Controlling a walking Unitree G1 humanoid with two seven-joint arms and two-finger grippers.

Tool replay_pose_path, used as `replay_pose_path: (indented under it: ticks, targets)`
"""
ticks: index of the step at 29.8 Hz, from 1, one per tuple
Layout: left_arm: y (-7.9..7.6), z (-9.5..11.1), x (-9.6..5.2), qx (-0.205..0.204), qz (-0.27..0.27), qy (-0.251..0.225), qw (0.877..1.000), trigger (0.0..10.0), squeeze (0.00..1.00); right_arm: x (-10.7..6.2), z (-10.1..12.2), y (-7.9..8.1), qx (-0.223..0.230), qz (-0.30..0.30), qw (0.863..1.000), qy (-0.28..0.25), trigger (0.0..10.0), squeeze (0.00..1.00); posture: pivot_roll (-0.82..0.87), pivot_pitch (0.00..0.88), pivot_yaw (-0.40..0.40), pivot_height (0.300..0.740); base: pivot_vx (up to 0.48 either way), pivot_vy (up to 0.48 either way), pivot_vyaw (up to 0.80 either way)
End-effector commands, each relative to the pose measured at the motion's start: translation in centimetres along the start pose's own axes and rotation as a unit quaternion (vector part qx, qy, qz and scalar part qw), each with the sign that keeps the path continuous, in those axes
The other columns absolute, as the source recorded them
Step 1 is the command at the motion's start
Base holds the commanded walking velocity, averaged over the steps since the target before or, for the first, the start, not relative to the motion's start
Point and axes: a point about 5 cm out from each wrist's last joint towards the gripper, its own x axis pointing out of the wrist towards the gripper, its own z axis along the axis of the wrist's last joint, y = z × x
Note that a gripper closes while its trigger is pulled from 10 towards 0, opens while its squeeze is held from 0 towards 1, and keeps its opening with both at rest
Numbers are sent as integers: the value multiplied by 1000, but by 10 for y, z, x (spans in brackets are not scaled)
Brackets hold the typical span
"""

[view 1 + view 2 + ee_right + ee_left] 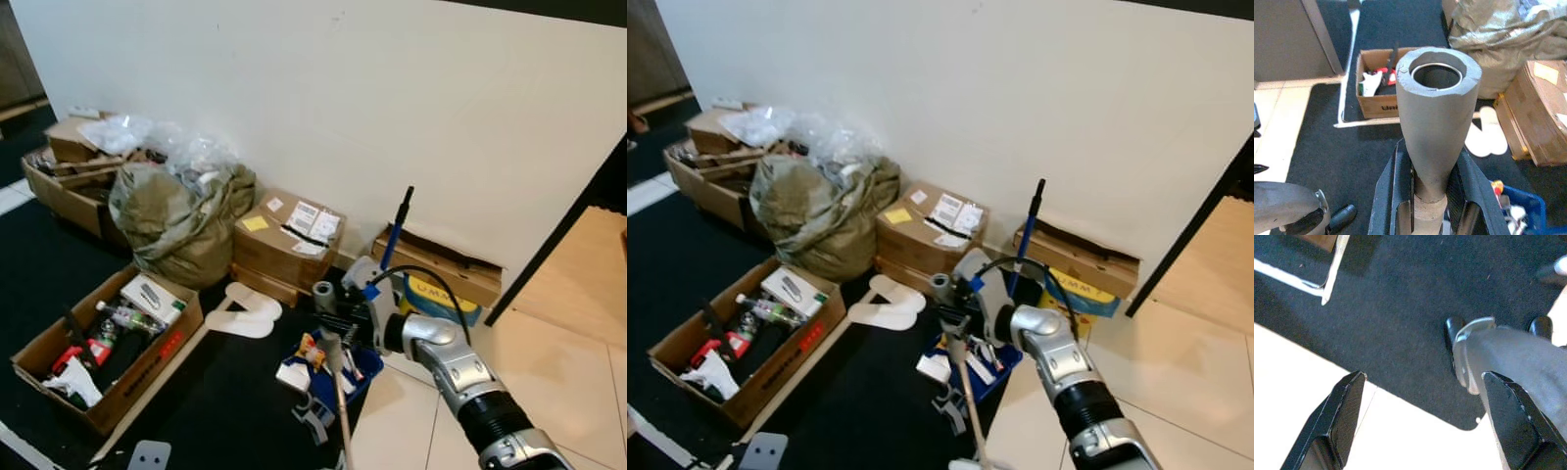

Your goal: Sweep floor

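Right wrist view: right gripper clamped on 1 grey broom handle, held upright over the black mat near 1 blue bin. Left gripper fingers apart, holding nothing, above mat edge. 2 white insoles, 1 open cardboard box w/ tools.

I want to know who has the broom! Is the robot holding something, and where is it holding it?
Yes. The right gripper is shut on the grey broom handle, just below its hollow top end. The left gripper is open and holds nothing.
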Motion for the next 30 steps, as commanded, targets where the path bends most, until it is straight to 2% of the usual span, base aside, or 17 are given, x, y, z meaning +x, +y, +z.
replay_pose_path:
  ticks: [1, 3, 7, 12, 16, 20, 24, 30]
  targets:
    - [1, -3, -1, 7, 1, 5, 1000, 10000, 0, 1, 4, 2, -15, 12, 1000, -18, 10000, 0, -38, 75, -69, 740, 0, 0, 0]
    - [2, -5, -1, 13, 1, 5, 1000, 10000, 0, 5, 6, 9, -22, 38, 998, -42, 10000, 0, -33, 88, -69, 740, 0, 0, 0]
    - [3, -6, -2, 14, 1, 5, 1000, 10000, 0, 7, 6, 13, -36, 53, 997, -52, 10000, 0, -28, 103, -72, 740, 0, 0, 0]
    - [4, -9, -2, 17, 3, 6, 1000, 10000, 0, 12, 16, 16, -74, 68, 991, -88, 10000, 0, -15, 130, -76, 740, 0, 0, 0]
    - [4, -11, -3, 17, 3, 7, 1000, 10000, 0, 15, 19, 17, -79, 67, 989, -102, 10000, 0, -8, 137, -78, 740, 0, 0, 0]
    - [5, -13, -4, 16, 5, 7, 1000, 10000, 0, 24, 32, 23, -120, 60, 982, -135, 10000, 0, 5, 153, -83, 740, 0, 0, 0]
    - [6, -14, -4, 15, 5, 7, 1000, 10000, 0, 26, 33, 24, -132, 59, 980, -136, 10000, 0, 6, 155, -83, 740, 0, 0, 0]
    - [7, -15, -5, 14, 8, 4, 1000, 10000, 0, 36, 40, 23, -177, 23, 976, -127, 10000, 0, 15, 163, -88, 740, 0, 0, 0]
